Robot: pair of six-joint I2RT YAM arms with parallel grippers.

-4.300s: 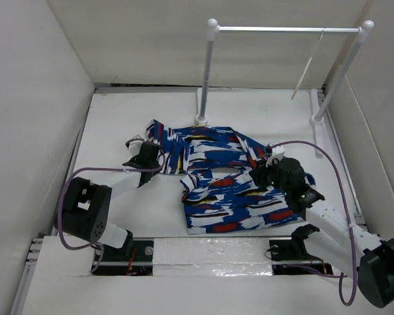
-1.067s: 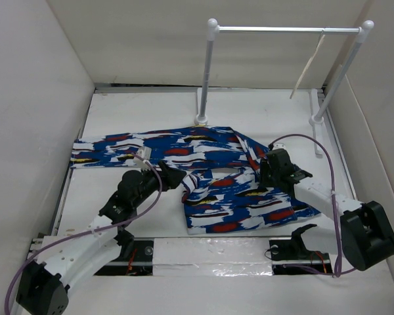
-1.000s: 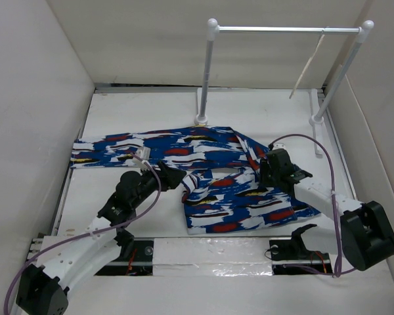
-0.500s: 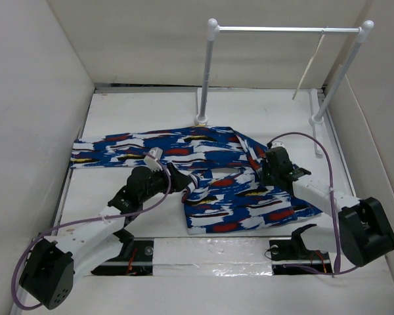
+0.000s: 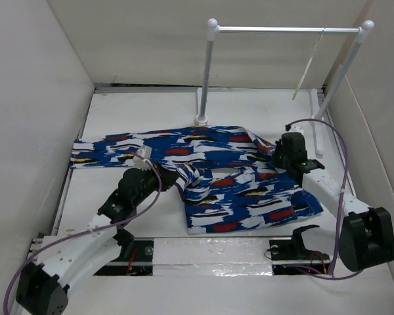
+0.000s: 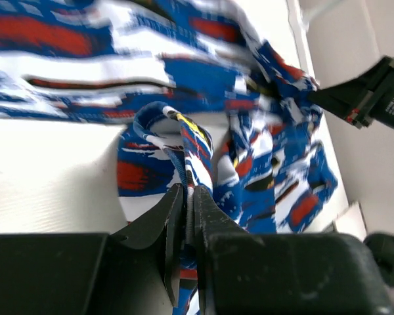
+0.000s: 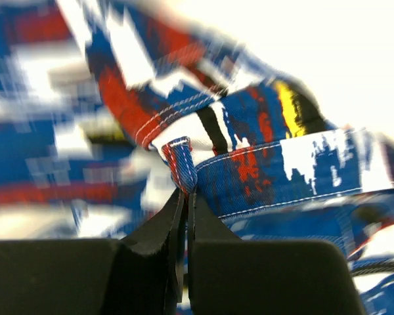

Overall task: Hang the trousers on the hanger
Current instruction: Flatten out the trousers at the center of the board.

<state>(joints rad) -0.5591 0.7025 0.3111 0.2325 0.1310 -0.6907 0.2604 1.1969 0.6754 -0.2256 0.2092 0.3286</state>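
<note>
The printed trousers [image 5: 203,147] lie across the middle of the table, one leg stretched out to the left and the other folded near the front. My left gripper [image 5: 176,176] is shut on a raised fold of the trousers' front leg, the cloth pinched between the black fingers [image 6: 213,220]. My right gripper [image 5: 277,157] is shut on a stitched edge of the trousers [image 7: 262,170] at the waist's right end. The thin cream hanger [image 5: 310,65] hangs from the rail at the back right, apart from both grippers.
The white two-post rail [image 5: 282,29] stands at the back, its left post [image 5: 207,72] right behind the trousers and its right post [image 5: 341,72] near the right wall. White walls enclose the table on the left, back and right.
The left gripper has shut on a leg of the trousers, the right one on the waist. The right one has moved right and away with its edge, pulling the cloth out. The left one has moved up and a little to the right.
</note>
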